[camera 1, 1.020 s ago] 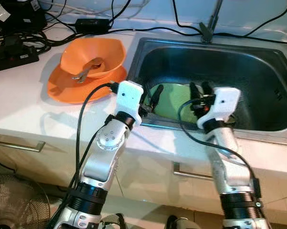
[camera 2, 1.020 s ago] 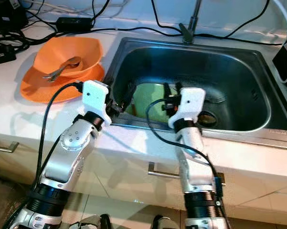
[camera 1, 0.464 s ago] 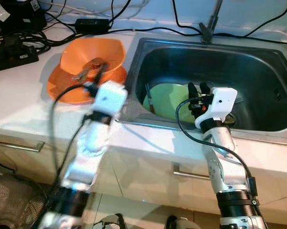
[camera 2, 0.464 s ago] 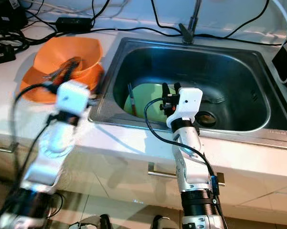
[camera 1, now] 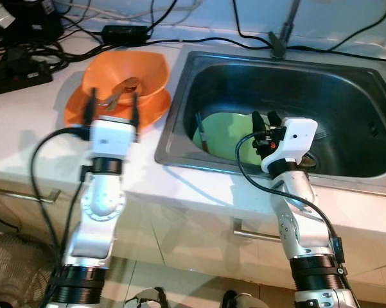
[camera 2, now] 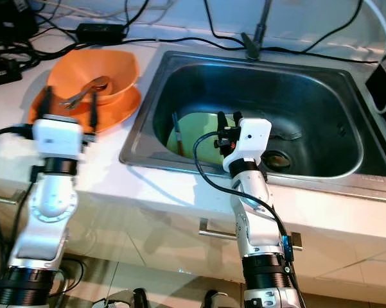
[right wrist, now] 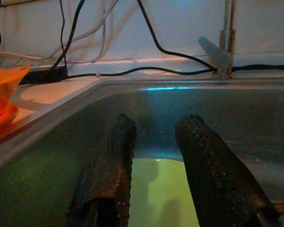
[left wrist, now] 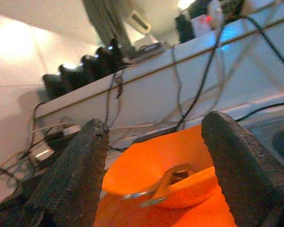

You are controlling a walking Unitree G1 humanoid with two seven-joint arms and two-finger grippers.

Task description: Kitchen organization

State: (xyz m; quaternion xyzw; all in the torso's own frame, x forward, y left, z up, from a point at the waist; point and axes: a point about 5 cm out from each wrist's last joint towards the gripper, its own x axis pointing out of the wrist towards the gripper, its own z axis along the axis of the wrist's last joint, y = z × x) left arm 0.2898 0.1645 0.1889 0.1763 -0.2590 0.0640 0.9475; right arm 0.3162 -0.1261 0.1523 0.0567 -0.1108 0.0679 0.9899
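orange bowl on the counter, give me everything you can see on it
The orange bowl looks like glossy plastic, with a squarish, wavy rim. It stands upright on a matching orange plate on the white counter, to the left of the steel sink. A metal spoon lies inside it, handle resting toward the rim; food residue cannot be made out. The left gripper hovers at its near side, fingers open and apart from the bowl. Black cables run behind it.

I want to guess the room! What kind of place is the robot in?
Most likely a kitchen: a steel sink with a tap is set into a white counter, and an orange bowl holds cutlery.
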